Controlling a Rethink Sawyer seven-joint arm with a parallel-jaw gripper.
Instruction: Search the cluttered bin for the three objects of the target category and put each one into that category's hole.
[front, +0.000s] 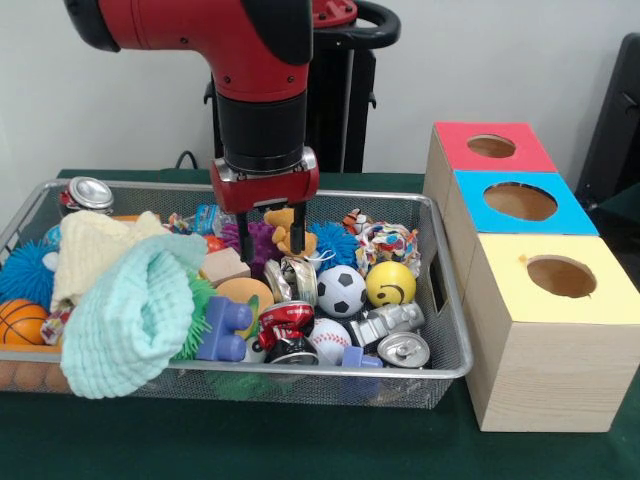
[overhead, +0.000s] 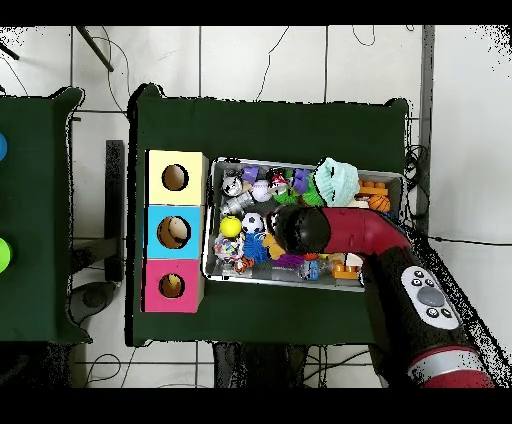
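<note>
Wire mesh bin (front: 455, 345), on green table cloth (front: 300, 440), contents listed left to right in the front view:

- Blue spiky ball (front: 25, 272) and orange basketball (front: 20, 322), sitting at the left wall.
- Silver can (front: 88, 194), lying in the far left corner.
- Cream cloth (front: 92, 250) and mint green cloth (front: 135, 315), lying heaped, the mint one drooping over the near rim.
- Blue plastic block (front: 225, 330), resting just beside the mint cloth.
- Gripper (front: 270, 240), hanging over the bin's far middle with its two dark fingers spread apart, nothing between them; a small tan toy animal (front: 288, 232) and a purple spiky toy (front: 262, 243) are sitting close behind.
- Red crushed can (front: 285, 325), lying near the front, touching a baseball (front: 330, 340).
- Soccer ball (front: 341, 290) and yellow smiley ball (front: 390, 284), sitting side by side.
- Silver crushed can (front: 395, 335), lying in the near right corner.

Right of the bin, three wooden boxes are standing in a row, each with one round hole: red-topped box (front: 492, 147) farthest, blue-topped box (front: 520, 202) between, yellow-topped box (front: 560, 277) nearest.

Overhead view: arm (overhead: 400, 280) is covering the bin's middle.
</note>
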